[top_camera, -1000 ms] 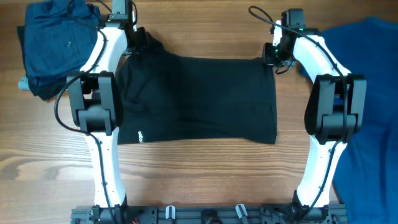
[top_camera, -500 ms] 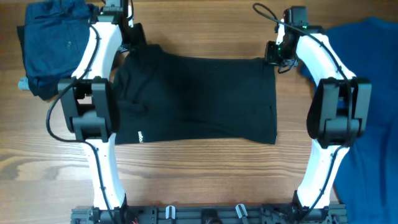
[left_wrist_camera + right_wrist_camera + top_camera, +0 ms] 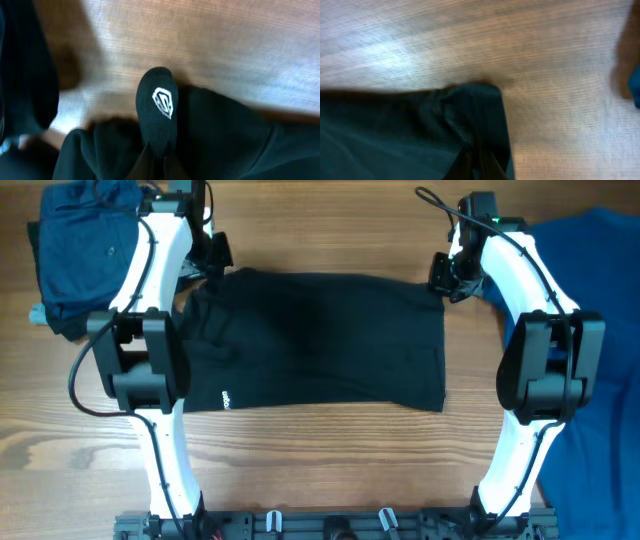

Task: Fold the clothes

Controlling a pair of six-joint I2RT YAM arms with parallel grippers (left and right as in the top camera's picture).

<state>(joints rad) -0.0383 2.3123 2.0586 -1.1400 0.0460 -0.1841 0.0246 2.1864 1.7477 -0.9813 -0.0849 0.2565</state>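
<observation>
**A:** Where is the shirt?

**B:** Your black T-shirt (image 3: 320,340) lies spread across the middle of the bench (image 3: 330,470), between your two arms. Its right half is smooth with a straight edge. Its left half is rumpled into folds. The small white mark (image 3: 226,398) sits near the shirt's near left corner.

**A:** What is my left pincer doing?

**B:** Your left pincer (image 3: 213,258) is at the shirt's far left corner. In the left wrist view the cloth gathers to a narrow pinch at the bottom of the picture, so the left pincer (image 3: 160,161) is clamped on the black fabric. A dark tab with a white emblem (image 3: 164,101) stands just beyond the pinch, lying over the wood.

**A:** And the right one?

**B:** Your right pincer (image 3: 445,277) is at the far right corner. From the right wrist the corner is drawn into pleats that run into the pincer (image 3: 472,162), so it too is closed on the shirt. The fingers themselves hardly show in either wrist view.

**A:** What else is on the bench?

**B:** A heap of dark blue clothes (image 3: 85,250) sits at the far left, just beside your left arm. A bright blue T-shirt (image 3: 605,300) covers the right side, and part of it lies under your right arm.
</observation>
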